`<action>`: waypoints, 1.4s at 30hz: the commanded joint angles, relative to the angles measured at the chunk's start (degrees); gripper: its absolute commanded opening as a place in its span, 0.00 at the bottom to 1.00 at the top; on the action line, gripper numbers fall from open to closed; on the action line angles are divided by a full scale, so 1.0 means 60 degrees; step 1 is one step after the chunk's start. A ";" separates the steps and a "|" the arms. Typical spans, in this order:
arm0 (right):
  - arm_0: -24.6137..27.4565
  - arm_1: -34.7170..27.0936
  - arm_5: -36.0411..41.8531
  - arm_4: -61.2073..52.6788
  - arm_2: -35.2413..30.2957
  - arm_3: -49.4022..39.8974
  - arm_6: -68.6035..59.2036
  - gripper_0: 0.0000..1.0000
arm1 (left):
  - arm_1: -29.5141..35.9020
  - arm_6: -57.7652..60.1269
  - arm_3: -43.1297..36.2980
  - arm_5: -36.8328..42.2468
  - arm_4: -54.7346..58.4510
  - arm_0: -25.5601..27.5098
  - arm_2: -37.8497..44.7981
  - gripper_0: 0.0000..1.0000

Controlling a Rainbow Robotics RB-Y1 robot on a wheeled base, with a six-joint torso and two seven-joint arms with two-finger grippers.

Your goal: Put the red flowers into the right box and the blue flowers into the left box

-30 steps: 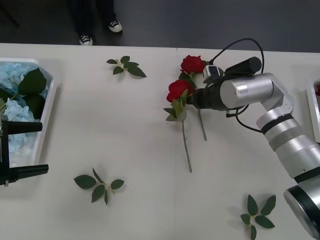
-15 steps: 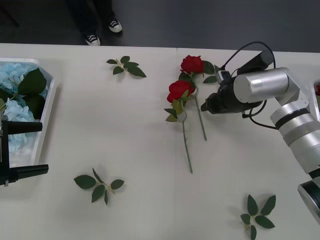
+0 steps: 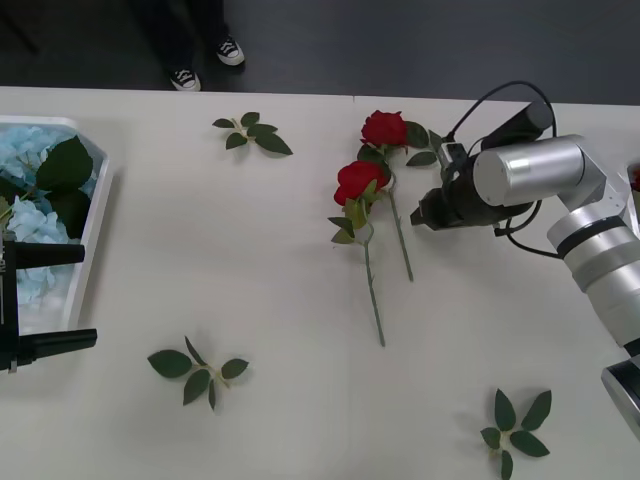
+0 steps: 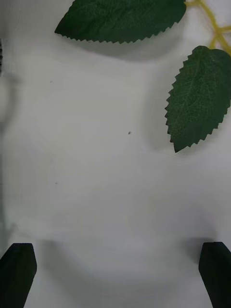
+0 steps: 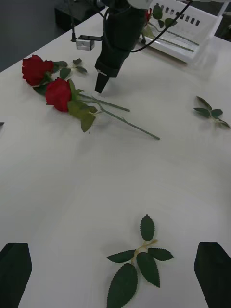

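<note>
Two red flowers [image 3: 360,180] lie side by side on the bench [image 3: 280,300], a little toward the far edge and right of its middle, heads toward that far edge and thin stems trailing back toward me. They look light and limp: soft fabric heads that would crush or slip, wiry stems that bend. I judge the stem just below a head, clear of the leaves, to be the best place to pinch, since it is the stiffest part and keeps the head from swinging.

My right claw [image 3: 418,212] hangs low over the bench just beside the stems, on their right, its tip pointing down at the bench and not touching them. Its fingers [image 4: 18,269] are spread wide with nothing between them, bare bench and two loose leaves under it. To take a stem I would have to slide toward the flowers and drop the fingers either side of it.

The right box [image 5: 185,29] stands at the bench's right edge and already holds a rose. The left box [image 3: 95,215], at the left edge, holds the blue flowers [image 3: 30,190]. My left claw [image 3: 45,300] waits beside it, spread wide and empty. Loose leaf sprigs [image 3: 200,372] lie scattered about.
</note>
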 commanded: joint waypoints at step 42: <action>-0.0156 -0.0601 0.2048 -0.0389 0.0837 -0.1644 -0.0652 1.00 | -0.0007 -0.0358 -0.0261 -0.0104 0.0007 -0.0152 0.0089 1.00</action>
